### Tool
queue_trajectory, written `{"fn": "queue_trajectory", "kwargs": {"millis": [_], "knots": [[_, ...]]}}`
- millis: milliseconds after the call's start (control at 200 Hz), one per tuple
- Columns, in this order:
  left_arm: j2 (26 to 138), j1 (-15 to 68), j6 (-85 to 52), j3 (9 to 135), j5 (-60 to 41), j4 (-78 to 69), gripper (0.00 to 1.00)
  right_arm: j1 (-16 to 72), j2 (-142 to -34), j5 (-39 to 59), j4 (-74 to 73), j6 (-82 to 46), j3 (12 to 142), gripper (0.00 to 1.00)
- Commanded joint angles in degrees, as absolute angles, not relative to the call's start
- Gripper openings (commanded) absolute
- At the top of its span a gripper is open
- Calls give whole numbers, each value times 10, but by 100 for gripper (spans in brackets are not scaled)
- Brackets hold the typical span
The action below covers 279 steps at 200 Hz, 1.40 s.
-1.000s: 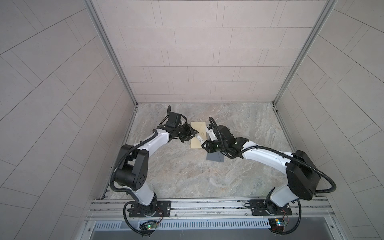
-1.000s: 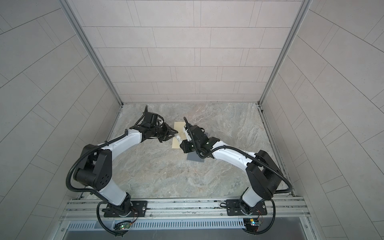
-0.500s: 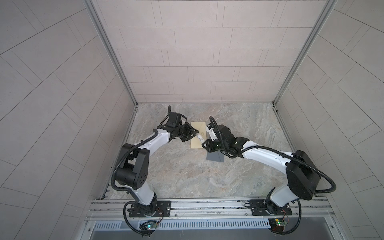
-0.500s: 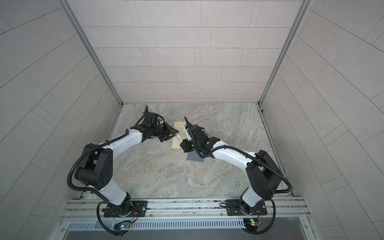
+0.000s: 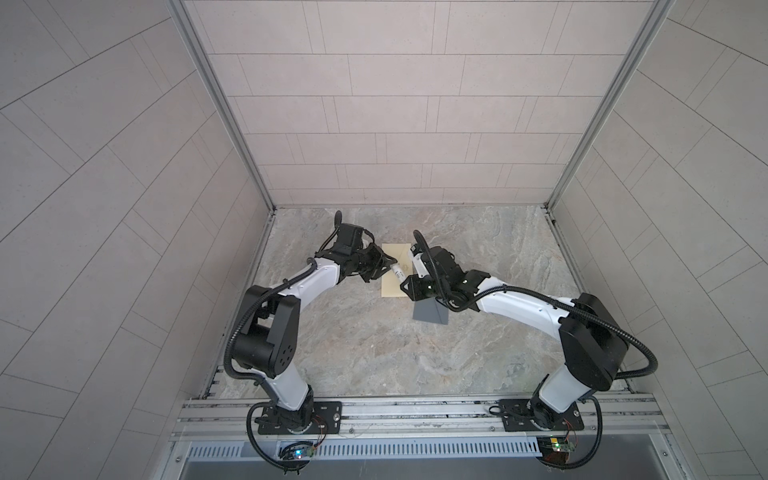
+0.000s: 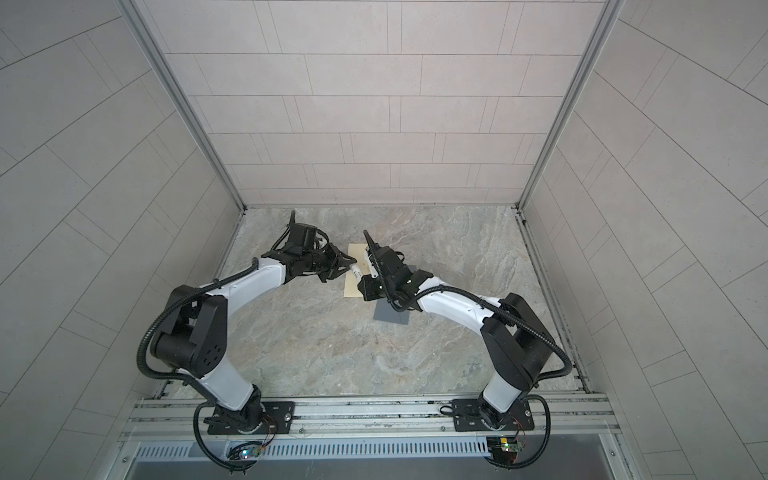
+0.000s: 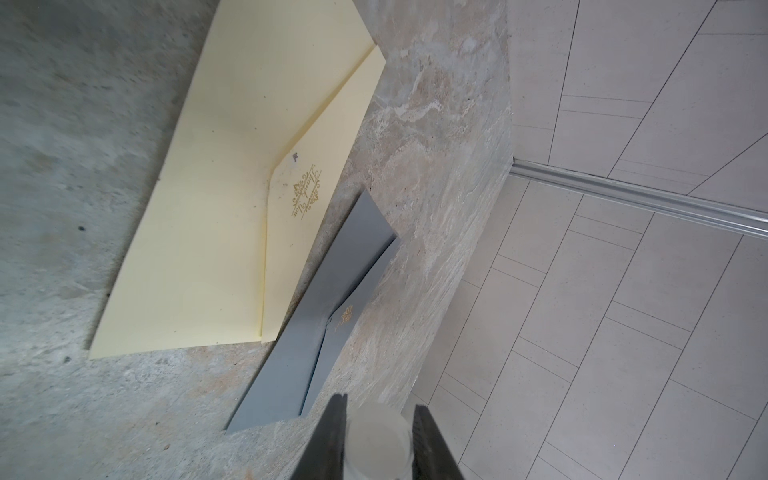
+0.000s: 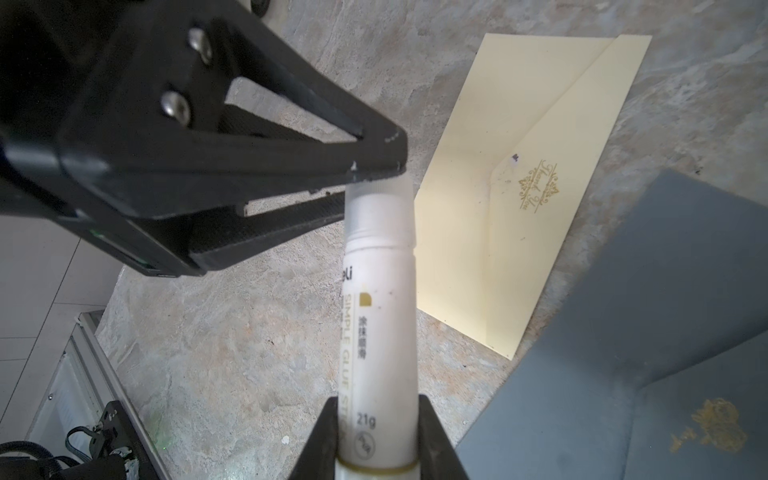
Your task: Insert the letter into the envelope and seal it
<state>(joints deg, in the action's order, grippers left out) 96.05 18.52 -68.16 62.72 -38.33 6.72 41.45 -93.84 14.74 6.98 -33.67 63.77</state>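
Right arm has budged a little since a second ago, folks: the left all but holds its pose, with the stick between them. Marble bench (image 5: 374, 353) underneath. Left arm (image 5: 307, 282) reaches in from 9 o'clock, right arm (image 5: 519, 305) from 3 o'clock, meeting near the middle. Cream envelope (image 7: 216, 216) lies flat there, its gold-lettered flap folded down over the body. Grey envelope (image 7: 324, 299) sits at its 5 o'clock corner, touching it. Right jaws are clamped narrow on the body of the glue stick (image 8: 380, 311), raised over the cream envelope's 5 o'clock side. Left jaws pinch the translucent cap (image 8: 380, 203) at the stick's 10 o'clock end.
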Motion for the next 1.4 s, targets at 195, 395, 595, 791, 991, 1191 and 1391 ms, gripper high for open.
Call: {"fn": "queue_trajectory", "kwargs": {"millis": [195, 395, 595, 791, 991, 1191, 1391], "knots": [[961, 218, -694, 619, -437, 56, 11, 392, -955, 112, 18, -344, 658, 0], [952, 212, -705, 626, -452, 15, 19, 389, -920, 160, 11, -341, 623, 0], [945, 202, -691, 651, -478, -16, 41, 379, -846, 237, 1, -345, 556, 0], [948, 200, -656, 672, -475, 0, 43, 374, -799, 252, 29, -338, 525, 0], [957, 203, -650, 680, -454, -2, 33, 374, -783, 259, 32, -344, 508, 0], [962, 211, -642, 680, -443, 9, 13, 373, -785, 248, 22, -352, 515, 0], [969, 223, -634, 676, -436, 19, 7, 373, -799, 252, 9, -358, 528, 0]]}}
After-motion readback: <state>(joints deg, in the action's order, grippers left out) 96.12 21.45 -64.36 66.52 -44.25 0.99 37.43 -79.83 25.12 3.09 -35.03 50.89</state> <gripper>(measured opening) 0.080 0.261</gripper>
